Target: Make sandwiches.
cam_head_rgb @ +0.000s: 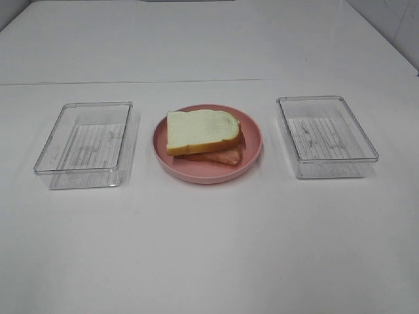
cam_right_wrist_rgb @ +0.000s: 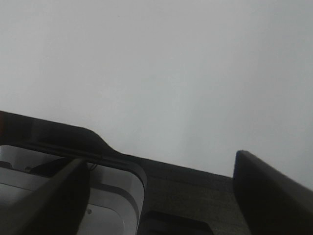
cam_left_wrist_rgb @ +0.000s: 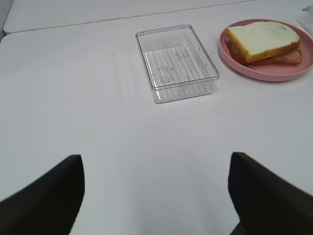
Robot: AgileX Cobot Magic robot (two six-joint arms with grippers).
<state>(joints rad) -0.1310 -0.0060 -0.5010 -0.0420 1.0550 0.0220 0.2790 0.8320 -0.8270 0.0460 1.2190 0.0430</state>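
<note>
Sandwich [cam_head_rgb: 204,134] sat stacked on the pink plate [cam_head_rgb: 252,127], midway between both trays. Left gripper [cam_left_wrist_rgb: 155,196] was spread wide and empty, well short of it; right gripper [cam_right_wrist_rgb: 159,196] likewise spread, facing bare table.

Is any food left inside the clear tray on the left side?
No. The left tray is empty; the sandwich sits on the pink plate.

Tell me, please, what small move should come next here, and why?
Probably none beyond keeping both arms back: the sandwich looks assembled on the pink plate, bread on top, both clear trays are empty, and the left gripper's fingers are spread wide, holding nothing.
</note>
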